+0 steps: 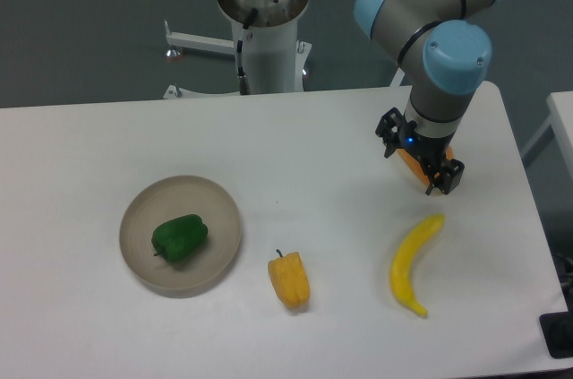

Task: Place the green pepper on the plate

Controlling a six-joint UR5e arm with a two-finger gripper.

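Note:
The green pepper (180, 237) lies inside the beige plate (224, 218) at the left of the table, slightly left of the dish's middle. My gripper (417, 163) hangs far to the right, near the table's back right part, fingers spread and open with nothing held between them. It hovers over an orange object (414, 165) that is mostly hidden behind it.
A yellow-orange bell pepper (289, 279) lies near the front middle of the white table. A yellow banana (413, 263) rests to its right, below the gripper. The robot base (265, 21) stands behind the table's back edge.

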